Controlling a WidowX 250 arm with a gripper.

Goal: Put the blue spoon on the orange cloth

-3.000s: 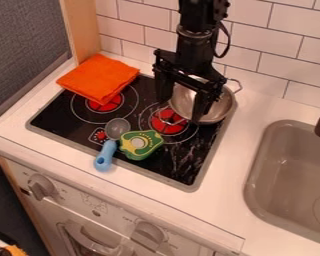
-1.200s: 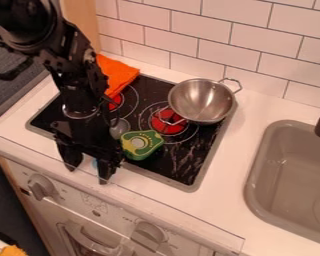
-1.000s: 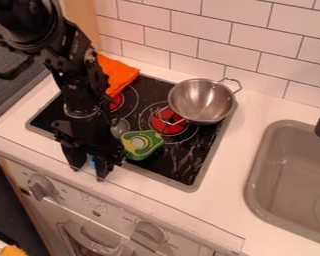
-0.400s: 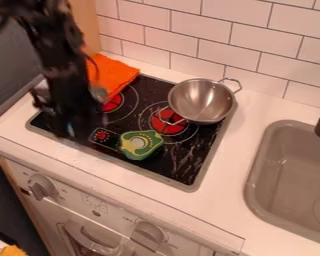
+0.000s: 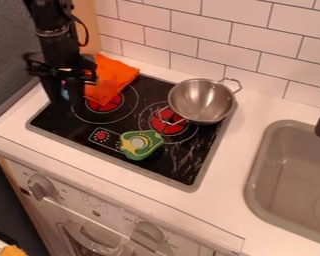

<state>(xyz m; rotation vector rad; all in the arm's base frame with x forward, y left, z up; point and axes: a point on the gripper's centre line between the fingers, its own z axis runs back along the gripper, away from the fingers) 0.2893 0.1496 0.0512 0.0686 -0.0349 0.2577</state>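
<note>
The black gripper (image 5: 66, 102) hangs over the stove's left back corner, beside the orange cloth (image 5: 121, 74). A small blue part of the spoon (image 5: 64, 93) shows between its fingers, which are shut on the handle. Most of the spoon is hidden behind the gripper; a dull see-through patch over the cloth, just right of the gripper, looks like its bowl. The cloth lies folded at the back left, partly on the counter and partly over the rear left burner, its left part behind the gripper.
A green and yellow toy (image 5: 141, 144) lies on the front of the black stovetop (image 5: 126, 125). The metal pan (image 5: 202, 101) stands at the back right of the stove. A grey sink (image 5: 289, 175) is at the right, and a tiled wall (image 5: 183, 40) rises behind.
The gripper went from over the pan down to the spoon at the front left, closed on its handle, and has carried it up and back to beside the cloth.
</note>
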